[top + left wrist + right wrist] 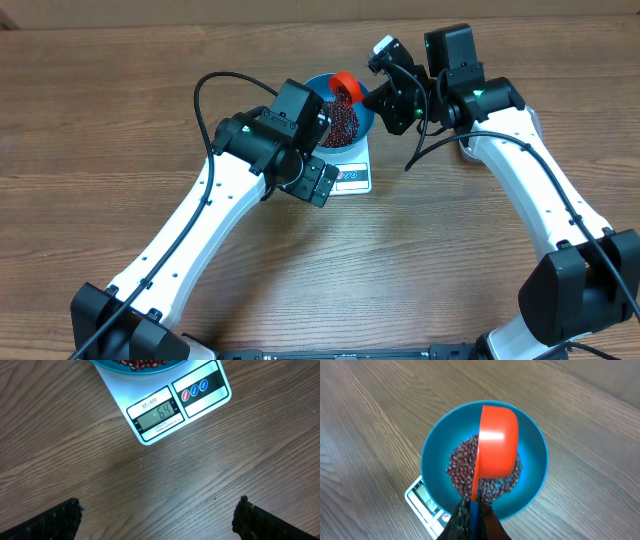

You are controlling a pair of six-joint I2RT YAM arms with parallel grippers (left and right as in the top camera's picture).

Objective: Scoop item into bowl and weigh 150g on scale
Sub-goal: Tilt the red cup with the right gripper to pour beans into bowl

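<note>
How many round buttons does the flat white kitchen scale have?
3, in a row beside the display: red button nearest it, middle blue button, outer blue button. None look hidden.

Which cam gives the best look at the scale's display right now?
Left wrist: the scale display is close and sharp, digits legible, reading 64. Overhead shows only a strip of the scale beyond the bowl, digits hidden by the left gripper. Right wrist catches a corner, digits unclear.
</note>
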